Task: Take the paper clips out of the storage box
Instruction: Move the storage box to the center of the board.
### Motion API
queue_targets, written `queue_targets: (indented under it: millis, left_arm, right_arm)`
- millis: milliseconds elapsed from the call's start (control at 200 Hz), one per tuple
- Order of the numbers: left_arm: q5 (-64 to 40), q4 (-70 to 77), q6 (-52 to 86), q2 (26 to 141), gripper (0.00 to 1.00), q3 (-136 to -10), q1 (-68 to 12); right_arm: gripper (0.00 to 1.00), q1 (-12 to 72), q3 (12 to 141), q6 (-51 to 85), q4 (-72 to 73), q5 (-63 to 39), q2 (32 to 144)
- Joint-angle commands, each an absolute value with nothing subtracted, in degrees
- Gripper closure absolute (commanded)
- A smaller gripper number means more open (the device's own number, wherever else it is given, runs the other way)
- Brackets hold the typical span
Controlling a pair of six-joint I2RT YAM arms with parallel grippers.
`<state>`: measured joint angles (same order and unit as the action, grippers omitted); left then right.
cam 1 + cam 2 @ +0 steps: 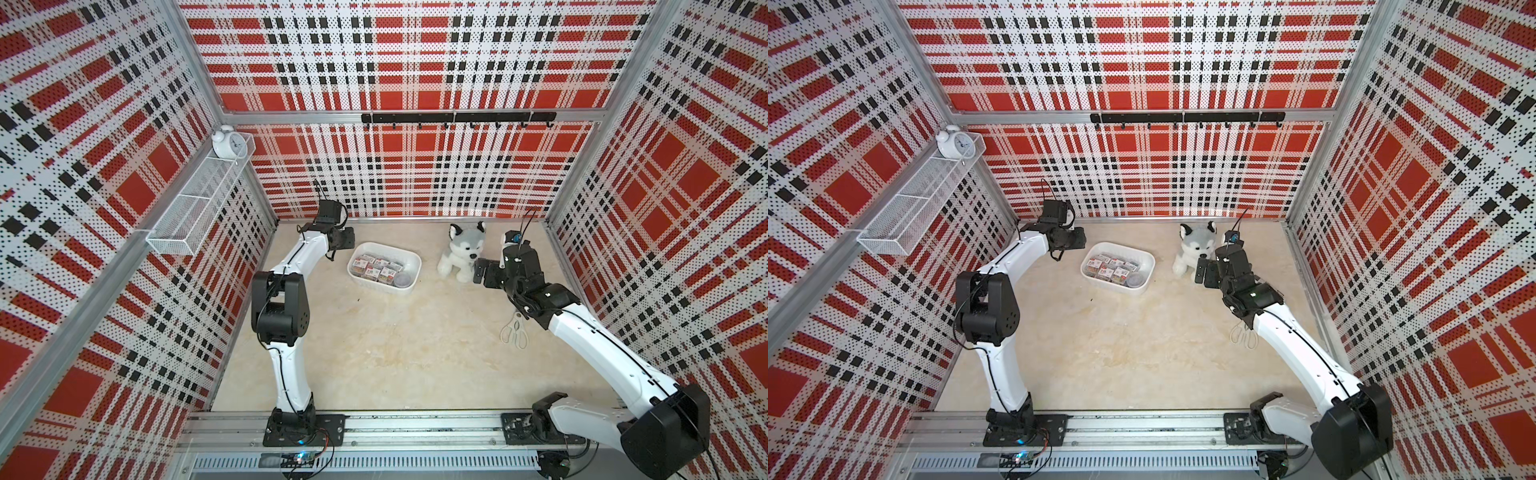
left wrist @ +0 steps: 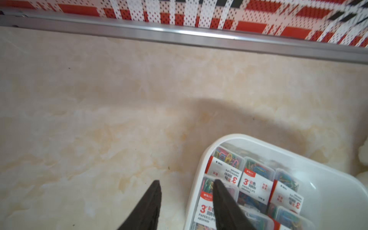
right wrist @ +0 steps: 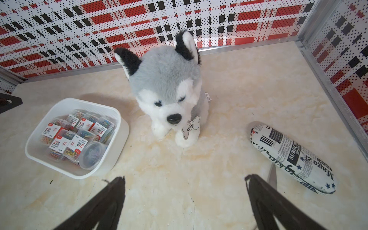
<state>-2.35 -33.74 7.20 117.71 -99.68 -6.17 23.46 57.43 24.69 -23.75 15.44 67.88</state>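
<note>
The storage box (image 1: 390,248) (image 1: 1125,248), a shallow white tub, sits at the back middle of the table. The paper clips (image 1: 376,268) (image 1: 1111,268) fill it as several clear cases with white-and-red labels (image 3: 75,135), with a round clear tub (image 3: 91,155) beside them. My left gripper (image 1: 347,241) hovers at the box's far left corner. In the left wrist view the left gripper (image 2: 186,181) is partly open; one finger is over the table, the other over a case (image 2: 253,183), holding nothing. My right gripper (image 3: 185,179) (image 1: 482,270) is wide open and empty over bare table by the dog.
A plush husky (image 1: 461,253) (image 3: 171,89) sits right of the box. A newspaper-print case (image 3: 292,157) lies near the right wall. White scissors (image 1: 514,330) lie under the right arm. A wire basket (image 1: 195,208) with an alarm clock (image 1: 227,143) hangs on the left wall.
</note>
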Motion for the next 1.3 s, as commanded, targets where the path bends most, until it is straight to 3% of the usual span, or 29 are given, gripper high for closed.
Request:
queue_targets:
  millis: [0, 591, 922, 1293]
  left_arm:
    - [-4.65, -38.49, 4.15, 120.26, 0.58, -103.79, -6.24]
    - [-3.01, -43.05, 0.44, 128.47, 0.58, -111.07, -9.37]
    - [3.55, -43.51, 1.51, 129.7, 0.75, -112.13, -11.16]
    - [2.81, -43.92, 3.38, 130.91, 0.77, -112.63, -10.12]
  right_arm:
    - [0.0, 23.55, 57.03, 23.6, -24.85, 15.31, 66.88]
    - [0.0, 22.91, 58.34, 23.02, -24.88, 14.75, 70.57]
    - [0.0, 22.51, 58.4, 21.76, -25.46, 14.62, 71.1]
    - [0.0, 19.94, 58.53, 21.7, -26.24, 13.52, 70.99]
